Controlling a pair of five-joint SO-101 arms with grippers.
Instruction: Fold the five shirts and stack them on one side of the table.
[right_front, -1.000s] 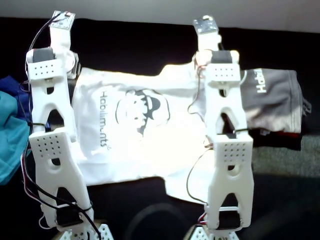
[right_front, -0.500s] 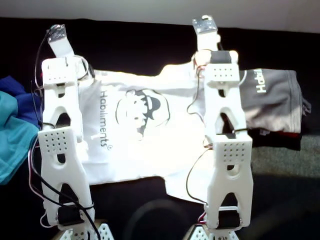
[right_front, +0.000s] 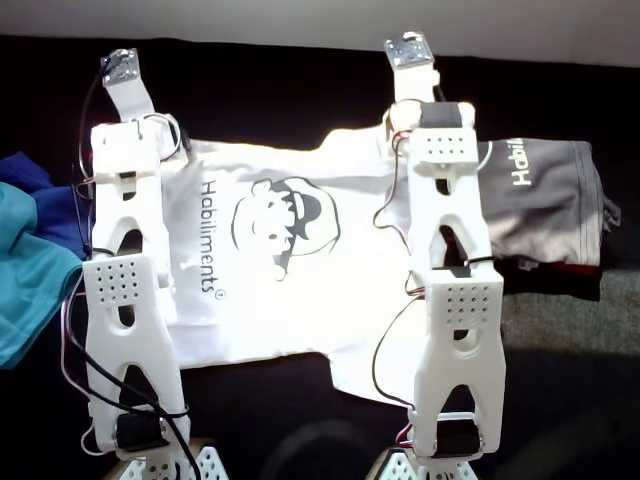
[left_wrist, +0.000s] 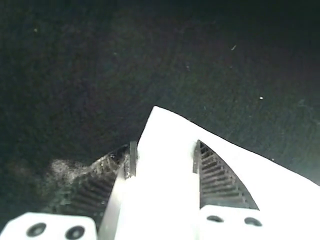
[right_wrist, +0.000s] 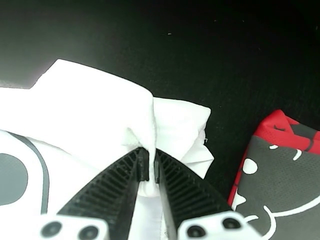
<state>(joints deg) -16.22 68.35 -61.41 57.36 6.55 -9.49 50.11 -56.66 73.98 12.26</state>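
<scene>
black counter, white shirt flat mid-frame. in the last second my left arm swung inward. left fingers, spread, now straddle the shirt's upper-left corner. right fingers pinch its upper edge. i judge the fold is nearly ready.

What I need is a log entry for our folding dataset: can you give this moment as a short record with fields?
shirt in work: white shirt, spread print-up on the black table
left gripper: open, a corner of the white shirt between its fingers
right gripper: shut on a bunched edge of the white shirt
folded: grey shirt, beside the right arm, over something red
waiting: blue clothes, heaped beside the left arm
</scene>
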